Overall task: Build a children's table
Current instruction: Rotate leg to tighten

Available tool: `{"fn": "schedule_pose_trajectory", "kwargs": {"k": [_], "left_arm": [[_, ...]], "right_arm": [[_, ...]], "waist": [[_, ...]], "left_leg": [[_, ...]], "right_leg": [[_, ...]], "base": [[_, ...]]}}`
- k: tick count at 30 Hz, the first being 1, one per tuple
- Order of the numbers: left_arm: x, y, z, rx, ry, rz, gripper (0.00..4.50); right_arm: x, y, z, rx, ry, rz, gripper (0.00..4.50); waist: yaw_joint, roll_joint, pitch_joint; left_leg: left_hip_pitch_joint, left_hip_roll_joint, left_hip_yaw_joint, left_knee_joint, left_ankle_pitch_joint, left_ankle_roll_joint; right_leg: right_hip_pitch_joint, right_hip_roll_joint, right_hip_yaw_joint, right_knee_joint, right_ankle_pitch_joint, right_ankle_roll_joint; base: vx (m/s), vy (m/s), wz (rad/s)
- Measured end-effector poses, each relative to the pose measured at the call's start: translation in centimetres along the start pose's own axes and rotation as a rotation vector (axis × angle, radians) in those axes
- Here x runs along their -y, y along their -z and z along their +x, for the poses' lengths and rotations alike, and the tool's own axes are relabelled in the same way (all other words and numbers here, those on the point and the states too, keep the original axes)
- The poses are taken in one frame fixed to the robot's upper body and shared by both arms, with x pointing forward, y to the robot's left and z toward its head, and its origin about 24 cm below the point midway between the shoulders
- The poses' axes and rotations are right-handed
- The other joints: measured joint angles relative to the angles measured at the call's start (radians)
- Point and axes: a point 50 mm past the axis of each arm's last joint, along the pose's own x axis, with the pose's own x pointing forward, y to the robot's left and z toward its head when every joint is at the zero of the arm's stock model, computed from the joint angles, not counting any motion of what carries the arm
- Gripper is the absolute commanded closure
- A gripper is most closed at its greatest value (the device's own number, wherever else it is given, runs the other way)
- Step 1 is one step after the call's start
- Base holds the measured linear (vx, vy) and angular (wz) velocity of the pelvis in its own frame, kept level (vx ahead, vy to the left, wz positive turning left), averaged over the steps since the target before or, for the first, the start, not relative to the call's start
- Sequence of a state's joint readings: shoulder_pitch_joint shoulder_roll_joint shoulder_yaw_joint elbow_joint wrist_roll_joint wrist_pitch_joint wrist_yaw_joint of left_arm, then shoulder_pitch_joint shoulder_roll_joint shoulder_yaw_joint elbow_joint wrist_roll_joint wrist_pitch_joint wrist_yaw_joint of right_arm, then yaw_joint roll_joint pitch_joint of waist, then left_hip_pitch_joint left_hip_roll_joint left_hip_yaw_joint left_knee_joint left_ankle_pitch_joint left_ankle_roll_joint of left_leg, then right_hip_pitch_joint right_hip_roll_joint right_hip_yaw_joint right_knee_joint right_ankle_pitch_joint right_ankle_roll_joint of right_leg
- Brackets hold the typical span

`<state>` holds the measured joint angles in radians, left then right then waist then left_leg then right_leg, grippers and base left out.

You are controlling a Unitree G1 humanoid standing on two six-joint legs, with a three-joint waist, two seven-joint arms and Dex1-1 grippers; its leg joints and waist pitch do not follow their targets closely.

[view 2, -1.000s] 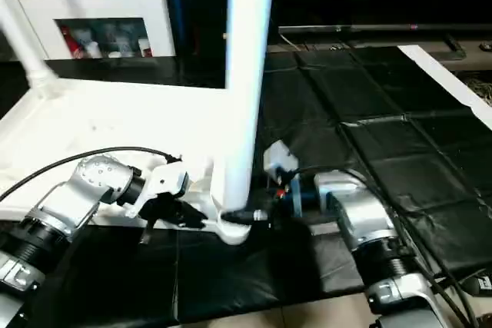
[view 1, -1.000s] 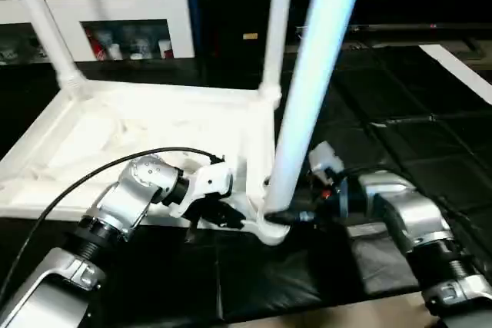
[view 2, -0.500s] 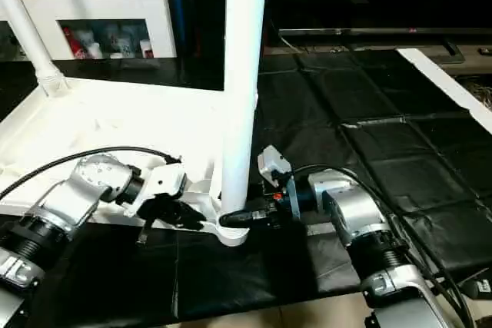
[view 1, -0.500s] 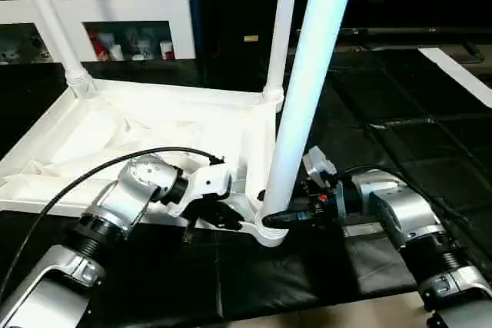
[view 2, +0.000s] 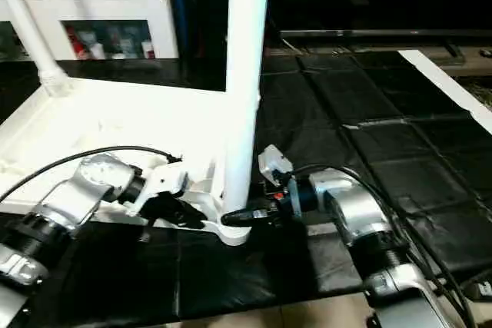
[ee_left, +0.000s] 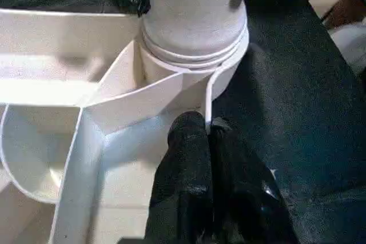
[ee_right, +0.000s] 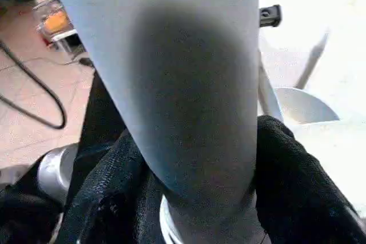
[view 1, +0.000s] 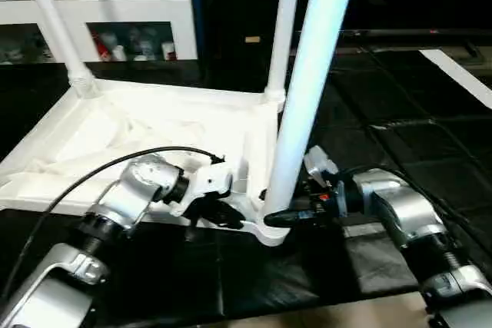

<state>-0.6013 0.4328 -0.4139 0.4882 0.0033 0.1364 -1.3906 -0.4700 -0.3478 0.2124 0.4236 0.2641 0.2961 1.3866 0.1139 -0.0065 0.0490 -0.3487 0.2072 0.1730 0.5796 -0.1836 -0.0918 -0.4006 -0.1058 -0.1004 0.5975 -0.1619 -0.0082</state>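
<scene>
**Near leg gripped at its socket**

I saw the children's table (view 1: 154,132) lying upside down on the black floor mat (view 1: 400,151), in front of the white cabinet (view 1: 115,5). At its near corner socket, my right tool (view 2: 250,217) clasped the standing leg (view 1: 307,90). My left tool (ee_left: 206,141), clenched, pinched the socket's rib.

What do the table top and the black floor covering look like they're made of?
Table top: looks like white moulded plastic, smooth and slightly glossy, with thin ribs on its underside. Floor covering: probably thin black plastic sheeting or vinyl; it is shiny and wrinkled.
</scene>
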Motion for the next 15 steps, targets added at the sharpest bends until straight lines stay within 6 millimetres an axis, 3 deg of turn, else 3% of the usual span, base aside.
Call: {"fn": "schedule_pose_trajectory", "kwargs": {"k": [4,12,15], "left_arm": [[-0.7,0.1,0.1,0.019,-0.096,-0.084,4.5],[-1.9,0.0,0.6,0.047,-0.287,-0.233,4.5],[-2.9,-0.2,0.6,0.053,-0.421,-0.302,4.5]], "right_arm": [[0.2,0.5,0.4,0.088,0.182,0.038,2.36],[1.5,0.5,2.1,0.206,0.508,0.112,2.41],[3.0,-0.5,3.6,0.244,0.659,0.17,2.41]], "waist": [[-0.008,-0.001,-0.001],[-0.062,-0.006,-0.003],[-0.087,-0.006,-0.002]], "left_leg": [[0.002,-0.001,-0.001,0.001,0.0,0.0],[0.001,-0.001,-0.005,0.006,0.0,0.0],[-0.001,0.0,-0.019,0.008,0.0,0.0]], "right_leg": [[0.001,0.0,0.001,0.0,-0.001,0.001],[0.001,0.0,-0.003,-0.008,-0.001,0.002],[0.001,-0.001,-0.022,-0.025,-0.001,0.002]], "base": [[0.0,0.0,0.0],[0.0,0.0,0.0],[0.0,0.0,0.0]]}}
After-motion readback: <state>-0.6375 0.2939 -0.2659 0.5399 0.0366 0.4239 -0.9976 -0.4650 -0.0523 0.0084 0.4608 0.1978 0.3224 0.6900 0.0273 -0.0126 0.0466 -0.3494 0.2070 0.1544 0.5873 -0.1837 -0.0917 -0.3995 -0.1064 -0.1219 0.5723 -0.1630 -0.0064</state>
